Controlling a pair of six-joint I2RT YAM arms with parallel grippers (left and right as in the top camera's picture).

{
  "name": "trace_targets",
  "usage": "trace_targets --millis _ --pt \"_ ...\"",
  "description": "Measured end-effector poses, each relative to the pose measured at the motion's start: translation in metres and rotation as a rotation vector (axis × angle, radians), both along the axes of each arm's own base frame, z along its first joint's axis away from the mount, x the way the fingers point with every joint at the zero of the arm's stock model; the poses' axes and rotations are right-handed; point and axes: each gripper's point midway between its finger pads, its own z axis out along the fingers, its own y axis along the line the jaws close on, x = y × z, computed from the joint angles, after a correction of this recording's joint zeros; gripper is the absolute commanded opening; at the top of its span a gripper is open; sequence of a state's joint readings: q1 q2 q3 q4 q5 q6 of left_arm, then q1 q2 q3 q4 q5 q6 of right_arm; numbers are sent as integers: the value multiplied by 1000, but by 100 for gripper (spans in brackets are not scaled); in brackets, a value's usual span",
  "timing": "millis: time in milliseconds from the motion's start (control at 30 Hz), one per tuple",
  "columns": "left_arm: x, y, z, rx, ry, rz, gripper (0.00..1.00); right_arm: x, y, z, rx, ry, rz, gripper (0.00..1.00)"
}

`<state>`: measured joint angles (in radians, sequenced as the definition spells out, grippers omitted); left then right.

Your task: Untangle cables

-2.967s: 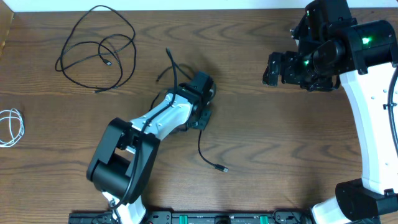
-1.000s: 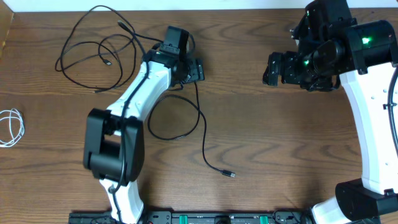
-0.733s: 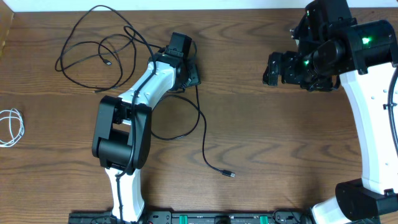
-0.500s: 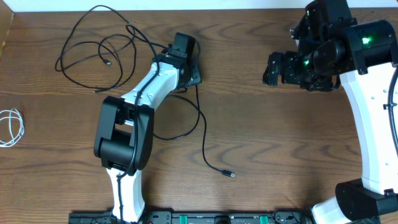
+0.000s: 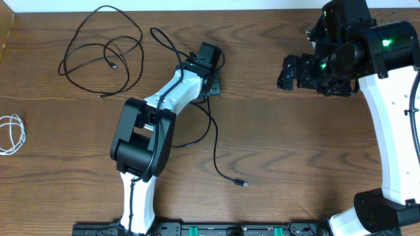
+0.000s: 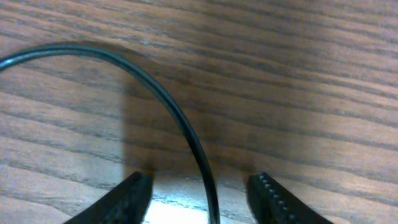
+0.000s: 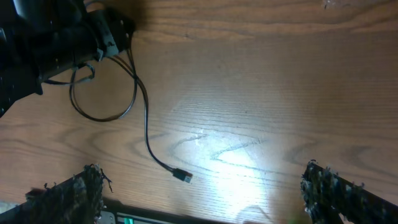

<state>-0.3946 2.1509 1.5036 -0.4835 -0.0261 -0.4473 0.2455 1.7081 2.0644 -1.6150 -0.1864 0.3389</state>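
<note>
The left tool was spread, a black cable lying loose between its fingers. Near it, to the left, lay the other black cable, and the white cable was far left. Far right, the right tool was spread too. A pull to the left could tangle both black ones.

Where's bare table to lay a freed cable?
Bare: between left gripper and right gripper; lower left, between white cable and left arm. Crowded: looped black cable top left, second black cable below the left gripper.
</note>
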Motion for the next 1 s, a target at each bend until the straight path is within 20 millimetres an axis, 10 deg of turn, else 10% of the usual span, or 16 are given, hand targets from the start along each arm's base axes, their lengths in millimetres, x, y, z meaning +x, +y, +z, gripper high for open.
trace_targets --millis 133,600,1000 --pt "0 1 -1 8 -1 0 8 0 0 0 0 0 0 99" --pt "-20 13 3 38 84 77 7 0 0 0 0 0 0 99" --pt "-51 -7 147 -85 -110 80 7 0 0 0 0 0 0 99"
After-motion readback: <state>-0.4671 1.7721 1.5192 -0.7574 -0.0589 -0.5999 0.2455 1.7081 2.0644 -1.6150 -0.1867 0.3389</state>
